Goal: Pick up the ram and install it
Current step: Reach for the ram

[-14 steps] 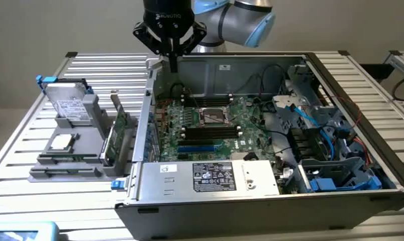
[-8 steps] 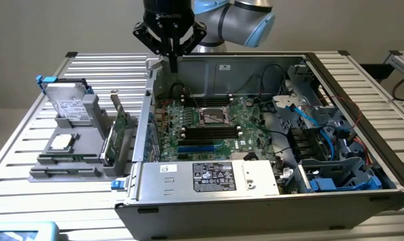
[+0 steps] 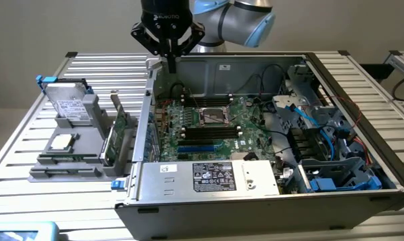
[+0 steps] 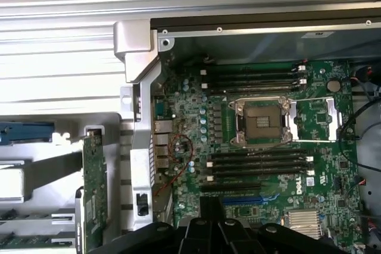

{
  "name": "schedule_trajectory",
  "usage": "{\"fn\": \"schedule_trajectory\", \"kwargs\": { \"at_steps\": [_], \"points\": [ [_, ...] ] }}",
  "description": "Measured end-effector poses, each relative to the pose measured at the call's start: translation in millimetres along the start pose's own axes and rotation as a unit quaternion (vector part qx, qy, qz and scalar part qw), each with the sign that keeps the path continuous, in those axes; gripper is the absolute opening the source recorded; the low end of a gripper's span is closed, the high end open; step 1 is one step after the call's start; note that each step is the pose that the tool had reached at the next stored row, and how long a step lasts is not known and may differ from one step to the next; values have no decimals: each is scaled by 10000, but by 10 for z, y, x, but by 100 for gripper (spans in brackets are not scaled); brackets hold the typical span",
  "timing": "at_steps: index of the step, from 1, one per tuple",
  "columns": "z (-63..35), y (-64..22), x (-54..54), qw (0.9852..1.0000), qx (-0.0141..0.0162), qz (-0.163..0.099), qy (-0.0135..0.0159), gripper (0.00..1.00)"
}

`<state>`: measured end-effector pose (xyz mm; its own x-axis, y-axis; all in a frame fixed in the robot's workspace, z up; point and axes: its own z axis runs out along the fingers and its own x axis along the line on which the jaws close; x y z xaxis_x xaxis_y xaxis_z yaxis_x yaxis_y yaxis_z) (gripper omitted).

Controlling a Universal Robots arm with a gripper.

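Arm (image 3: 237,19): one unit, grey segments with light-blue joint caps, entering at the top of the exterior view, its joints bunched to the exterior view's right of the wrist.
Wrist (image 3: 165,11): black housing, held vertical, facing straight down.
Gripper (image 3: 170,64): black, linkage bars splayed outward at the body and converging below; fingers (image 4: 212,209) pressed flat against each other, forming one narrow downward stem.

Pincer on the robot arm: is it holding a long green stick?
No, the black pincer is shut with nothing green in it, above the back corner of the open grey metal computer case.
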<state>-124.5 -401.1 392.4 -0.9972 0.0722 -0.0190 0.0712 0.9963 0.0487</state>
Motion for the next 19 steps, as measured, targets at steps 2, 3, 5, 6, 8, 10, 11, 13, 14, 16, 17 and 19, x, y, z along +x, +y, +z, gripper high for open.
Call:
{"fn": "schedule_trajectory", "kwargs": {
  "at_steps": [2,3,5,6,8,10,11,13,14,16,17,19],
  "points": [
    [-1,-22,14,10000,0,0,0,11],
    [-1,-37,25,10000,0,0,0,11],
    [-4,-73,60,10000,0,1,0,11],
    [-6,-96,87,10000,0,0,0,11],
    [-9,-137,152,10000,0,0,0,11],
    [-12,-174,227,10000,0,0,0,11],
    [-13,-191,266,10000,-1,1,0,11],
    [-16,-216,345,10000,0,0,0,11],
    [-17,-226,385,10000,0,0,0,11],
    [-13,-236,473,10000,0,0,0,11],
    [-7,-239,503,10000,0,0,-1,11],
    [10,-244,562,10000,0,0,0,11]
  ]
}}
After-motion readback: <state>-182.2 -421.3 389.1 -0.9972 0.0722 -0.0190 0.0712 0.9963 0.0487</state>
